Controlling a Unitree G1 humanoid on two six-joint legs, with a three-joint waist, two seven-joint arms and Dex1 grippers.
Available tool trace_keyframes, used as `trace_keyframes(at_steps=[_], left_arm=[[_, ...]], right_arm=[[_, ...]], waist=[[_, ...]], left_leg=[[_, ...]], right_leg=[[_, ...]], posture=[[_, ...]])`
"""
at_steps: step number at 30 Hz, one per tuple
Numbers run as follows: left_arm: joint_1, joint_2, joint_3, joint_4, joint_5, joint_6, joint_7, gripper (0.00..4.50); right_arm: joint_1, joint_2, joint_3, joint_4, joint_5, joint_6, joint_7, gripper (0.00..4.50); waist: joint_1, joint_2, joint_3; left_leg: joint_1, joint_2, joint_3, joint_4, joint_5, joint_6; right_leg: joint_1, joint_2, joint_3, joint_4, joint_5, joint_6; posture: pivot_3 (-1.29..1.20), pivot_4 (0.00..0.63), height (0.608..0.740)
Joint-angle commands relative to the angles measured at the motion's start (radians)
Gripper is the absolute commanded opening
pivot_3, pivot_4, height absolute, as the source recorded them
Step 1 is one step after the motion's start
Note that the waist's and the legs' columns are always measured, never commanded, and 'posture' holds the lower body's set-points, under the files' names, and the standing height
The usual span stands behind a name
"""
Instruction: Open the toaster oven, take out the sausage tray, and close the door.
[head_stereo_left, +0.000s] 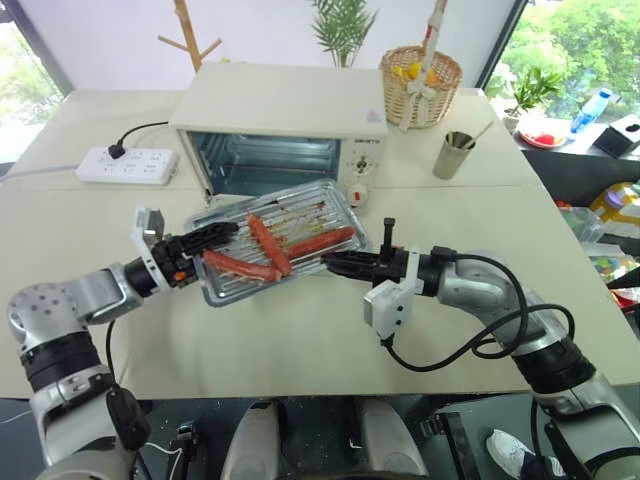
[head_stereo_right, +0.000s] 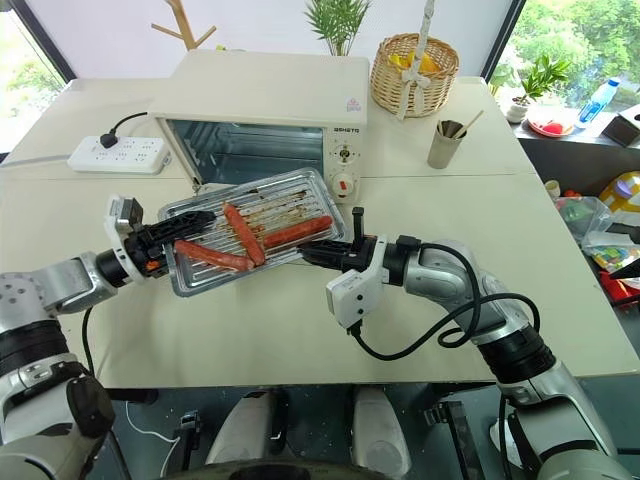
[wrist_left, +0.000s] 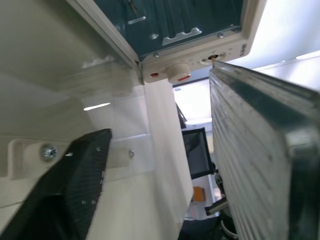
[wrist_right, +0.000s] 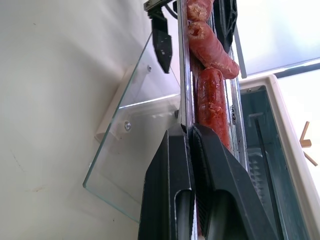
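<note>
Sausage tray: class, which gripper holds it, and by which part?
The right gripper pinches the sausage tray by its near right rim; the left gripper brackets the left rim, not clearly gripping.

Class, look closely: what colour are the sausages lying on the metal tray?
The sausages are reddish-brown, three of them, on the tray. The right eye view shows them best.

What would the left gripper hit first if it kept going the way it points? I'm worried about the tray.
Probably the sausage tray itself: the left gripper sits at its left rim, pointing across it.
</note>
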Motion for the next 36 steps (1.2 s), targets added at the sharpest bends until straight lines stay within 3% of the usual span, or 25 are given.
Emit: trace_keyframes(at_steps=[1, 6, 16, 20, 24, 36], left_arm=[[-0.021, 0.022, 0.037, 0.008, -0.063, 0.036, 0.000, 2.61], [-0.027, 0.017, 0.043, 0.029, -0.097, 0.063, 0.018, 0.03], [-0.003, -0.035, 0.045, 0.040, -0.188, 0.044, 0.119, 0.03], [0.005, -0.040, 0.049, 0.043, -0.223, 0.020, 0.159, 0.00], [0.014, -0.039, 0.067, 0.058, -0.277, -0.011, 0.209, 0.00], [0.187, 0.014, 0.085, -0.015, -0.570, -0.195, 0.379, 0.00]], right_arm=[[-0.026, 0.000, -0.035, -0.015, 0.024, -0.014, -0.020, 0.00], [-0.031, 0.003, -0.034, -0.013, 0.023, -0.015, -0.020, 0.00], [-0.030, -0.004, -0.034, -0.012, 0.026, -0.012, -0.010, 0.00], [-0.029, -0.005, -0.039, -0.018, 0.024, -0.003, -0.010, 1.41], [-0.026, -0.011, -0.037, -0.020, 0.014, -0.006, -0.009, 3.54], [0.032, -0.045, -0.054, -0.034, 0.019, -0.017, -0.015, 3.54]], waist=[[0.000, 0.000, 0.000], [0.000, 0.000, 0.000], [0.000, 0.000, 0.000], [-0.001, 0.000, 0.000], [0.000, 0.000, 0.000], [0.000, 0.000, 0.000]], left_leg=[[0.000, 0.000, 0.000, 0.000, 0.000, 0.000], [0.000, 0.000, 0.000, 0.000, 0.000, 0.000], [0.000, 0.000, 0.000, 0.000, 0.000, 0.000], [0.000, 0.000, 0.000, 0.000, 0.000, 0.000], [0.000, 0.000, 0.000, 0.000, 0.000, 0.000], [0.000, 0.001, -0.001, 0.000, 0.000, 0.000]], right_leg=[[0.000, 0.000, 0.000, 0.000, 0.000, 0.000], [0.000, 0.000, 0.000, 0.000, 0.000, 0.000], [0.000, 0.000, 0.000, 0.000, 0.000, 0.000], [0.000, 0.000, 0.000, 0.000, 0.000, 0.000], [0.000, 0.000, 0.000, 0.000, 0.000, 0.000], [0.000, -0.001, 0.002, 0.000, 0.000, 0.000]], posture=[[0.00, 0.150, 0.740], [0.00, 0.150, 0.740], [0.00, 0.150, 0.740], [0.00, 0.150, 0.740], [0.00, 0.150, 0.740], [0.00, 0.150, 0.740]])
